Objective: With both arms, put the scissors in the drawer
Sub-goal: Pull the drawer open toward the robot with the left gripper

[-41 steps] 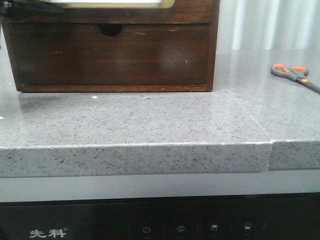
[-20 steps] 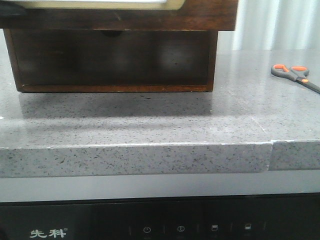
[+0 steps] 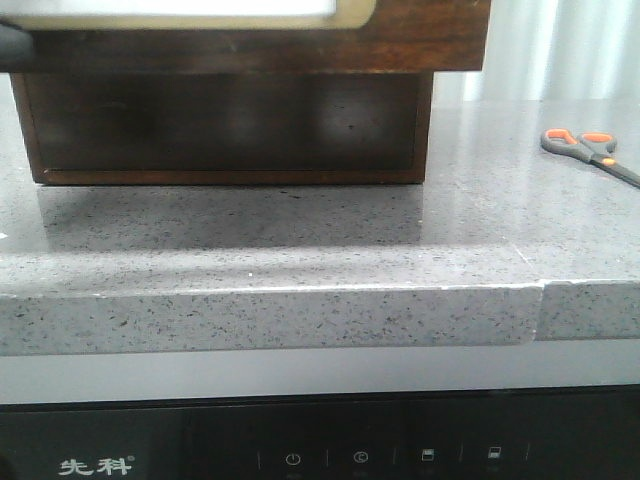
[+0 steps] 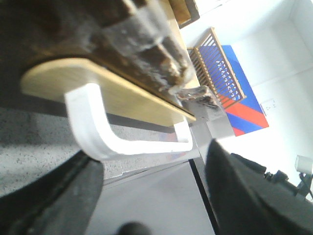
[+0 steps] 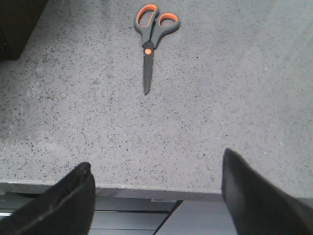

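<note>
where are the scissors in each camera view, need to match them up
Front view: scissors lie flat at the far right on the grey countertop, right of the wooden box.
Left wrist view: not in it.
Right wrist view: scissors near the top, closed.
Shared landmark: the speckled countertop's front edge.

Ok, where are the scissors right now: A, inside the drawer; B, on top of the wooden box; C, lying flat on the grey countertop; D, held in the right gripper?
C: the scissors lie flat and closed on the speckled grey countertop, with the open right gripper well clear of them.
</note>
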You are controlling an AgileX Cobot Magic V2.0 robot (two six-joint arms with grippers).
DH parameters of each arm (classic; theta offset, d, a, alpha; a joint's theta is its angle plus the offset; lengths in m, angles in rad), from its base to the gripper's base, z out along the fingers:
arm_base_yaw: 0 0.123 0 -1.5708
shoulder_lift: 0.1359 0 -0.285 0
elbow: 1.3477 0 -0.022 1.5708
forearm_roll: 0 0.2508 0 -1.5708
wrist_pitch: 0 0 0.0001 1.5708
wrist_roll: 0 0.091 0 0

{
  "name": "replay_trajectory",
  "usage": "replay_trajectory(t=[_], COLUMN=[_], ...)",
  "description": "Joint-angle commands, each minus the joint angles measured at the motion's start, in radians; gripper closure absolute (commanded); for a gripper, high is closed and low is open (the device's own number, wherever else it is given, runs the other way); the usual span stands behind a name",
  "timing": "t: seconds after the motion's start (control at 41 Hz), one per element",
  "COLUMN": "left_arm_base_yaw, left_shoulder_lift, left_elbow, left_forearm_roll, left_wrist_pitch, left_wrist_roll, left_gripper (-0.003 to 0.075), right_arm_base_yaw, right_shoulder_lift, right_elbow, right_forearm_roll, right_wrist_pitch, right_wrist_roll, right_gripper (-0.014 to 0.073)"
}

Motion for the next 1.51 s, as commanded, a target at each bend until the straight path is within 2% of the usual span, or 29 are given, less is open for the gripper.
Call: replay_trajectory(t=[0.0,0.341,0.537,0.585,0.756,0.854,1.024,1.146,1.341,1.488], left_arm_base_yaw=[-0.008,-0.008,-0.008,-0.008,-0.008,-0.008,-0.011,-0.085,-0.379,-0.532], left_shoulder_lift=[-0.015,-0.046,-0.141,-0.167,-0.239,-0.259,-0.261,-0.263,-0.263,-0.263], left_elbow=[-0.029,0.015,-0.008,-0.043,-0.237,-0.367,-0.502,-0.529,-0.529,-0.529], left_forearm_roll=[-0.087,0.041,0.115,0.194,0.633,0.902,1.262,1.385,1.566,1.608], left_wrist_pitch=[0.074,0.151,0.135,0.113,0.057,0.057,0.071,0.048,-0.040,-0.122], left_wrist_roll=[0.013,-0.015,-0.061,-0.106,-0.325,-0.459,-0.622,-0.674,-0.669,-0.702], left_gripper=[0.0213,0.0213,0.0230,0.0230,0.0230,0.0230,0.0230,0.0230,0.0230,0.0230], right_arm_base_yaw=[0.002,0.002,0.002,0.002,0.002,0.002,0.002,0.002,0.002,0.002], right_shoulder_lift=[0.010,0.010,0.010,0.010,0.010,0.010,0.010,0.010,0.010,0.010], right_elbow=[-0.033,-0.033,-0.033,-0.033,-0.033,-0.033,-0.033,-0.033,-0.033,-0.033], right_forearm_roll=[-0.021,-0.021,-0.021,-0.021,-0.021,-0.021,-0.021,-0.021,-0.021,-0.021], right_wrist_pitch=[-0.076,-0.076,-0.076,-0.076,-0.076,-0.076,-0.076,-0.076,-0.076,-0.078], right_wrist_roll=[-0.010,-0.010,-0.010,-0.010,-0.010,-0.010,-0.010,-0.010,-0.010,-0.010], right_gripper=[0.0034,0.0034,0.0034,0.0034,0.0034,0.0034,0.0034,0.0034,0.0034,0.0034])
